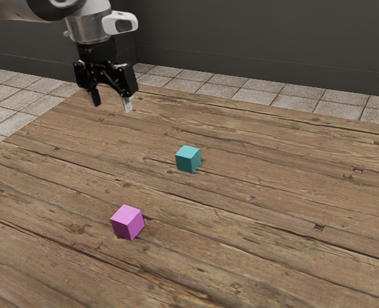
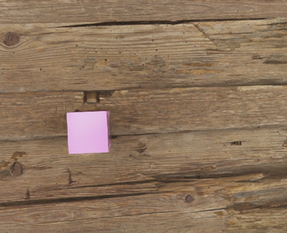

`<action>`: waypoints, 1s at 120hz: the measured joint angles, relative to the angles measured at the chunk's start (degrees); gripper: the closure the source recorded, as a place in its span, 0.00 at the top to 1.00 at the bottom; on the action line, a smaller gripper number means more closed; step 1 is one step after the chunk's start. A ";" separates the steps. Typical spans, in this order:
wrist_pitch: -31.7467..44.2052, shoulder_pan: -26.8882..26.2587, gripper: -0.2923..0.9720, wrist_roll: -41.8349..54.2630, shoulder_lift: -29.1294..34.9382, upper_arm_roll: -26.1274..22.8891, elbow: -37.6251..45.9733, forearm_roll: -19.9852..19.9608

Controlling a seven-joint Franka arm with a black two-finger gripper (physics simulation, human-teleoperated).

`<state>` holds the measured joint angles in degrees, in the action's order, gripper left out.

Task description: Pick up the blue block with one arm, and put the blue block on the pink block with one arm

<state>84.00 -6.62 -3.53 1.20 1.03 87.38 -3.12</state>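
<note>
Pink block (image 1: 127, 222) nr front, blue block (image 1: 188, 158) behind, gripper (image 1: 112, 104) aloft, jaws apart.

The arm (image 1: 74, 6) ends in a glossy white shell above a banded silver-grey collar (image 1: 86, 29). A small rounded white housing (image 1: 122, 24) with a dark oval face juts from the collar toward the exterior view's right. The gripper (image 1: 112, 102) is blocky matte black with two angular fingers (image 1: 127, 101), one pale-tipped.

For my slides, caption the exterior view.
Open end effector hangs above the wooden table, clear of the blue block and pink block.
</note>
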 joint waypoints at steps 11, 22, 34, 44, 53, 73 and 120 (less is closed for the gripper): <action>1.13 -2.77 0.77 -0.08 -1.24 2.10 -0.46 -0.10; 3.34 -0.59 0.77 -0.60 -7.83 1.34 -1.70 0.70; 8.23 5.43 0.77 -1.03 -14.43 0.33 -1.86 1.38; 12.40 6.15 0.77 -1.32 -19.69 -1.44 -3.42 2.53; 15.21 6.12 0.77 -1.41 -25.42 -2.90 -7.97 4.36; 22.16 6.18 0.77 -1.49 -35.95 -3.60 -16.90 5.96; 35.02 10.19 0.77 -1.62 -50.56 -9.75 -24.13 10.23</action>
<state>119.02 3.57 -5.15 -49.36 -8.72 63.24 7.11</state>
